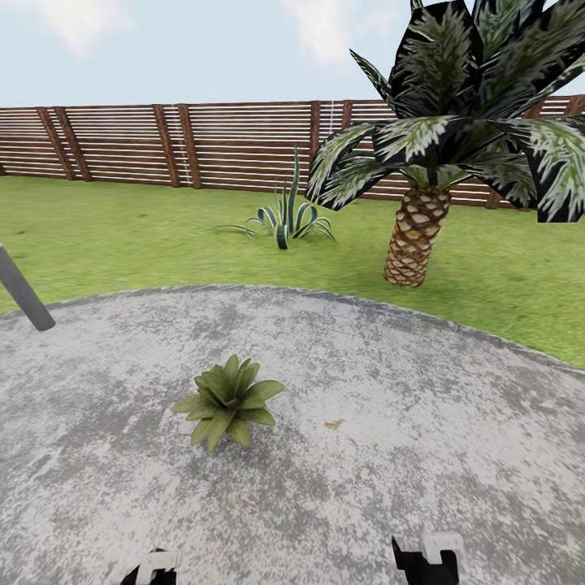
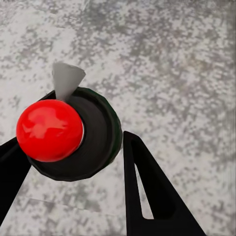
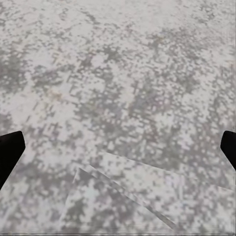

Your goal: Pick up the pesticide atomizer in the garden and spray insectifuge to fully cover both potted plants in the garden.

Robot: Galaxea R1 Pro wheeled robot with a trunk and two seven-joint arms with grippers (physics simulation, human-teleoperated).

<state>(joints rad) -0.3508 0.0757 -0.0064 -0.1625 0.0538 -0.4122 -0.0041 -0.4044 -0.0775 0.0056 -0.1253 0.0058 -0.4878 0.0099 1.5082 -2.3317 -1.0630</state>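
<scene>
The left jaws (image 2: 73, 162) pinch a dark green spray bottle (image 2: 96, 135), seen end-on from the wrist: a round dark rim, a glossy red ball (image 2: 49, 130) sitting on it, and a pale grey pointed piece (image 2: 65, 80) sticking out past the ball. One black finger (image 2: 152, 196) presses against the bottle's side and the other sits tight on the opposite side, so the bottle rests between them, above mottled grey paving (image 2: 172, 59). The right jaws (image 3: 118, 147) are spread wide, each black fingertip (image 3: 10, 152) barely showing at the edge of its wrist picture, with nothing between them but the same speckled paving (image 3: 118, 73). From the head, both arms show low down, left (image 1: 154, 567) and right (image 1: 426, 561), and a small potted plant (image 1: 229, 400) with broad pointed green leaves sits on the round patio (image 1: 406, 455) ahead of the jaws, nearer the left pair; its pot is hidden under the leaves. Farther off, on the lawn (image 1: 122, 236), stand a spiky thin-leaved plant (image 1: 286, 218) and a palm with a scaly trunk (image 1: 416, 236), both in front of a brown slat fence (image 1: 162, 142). A grey pole (image 1: 23, 291) leans in well off to the left.
</scene>
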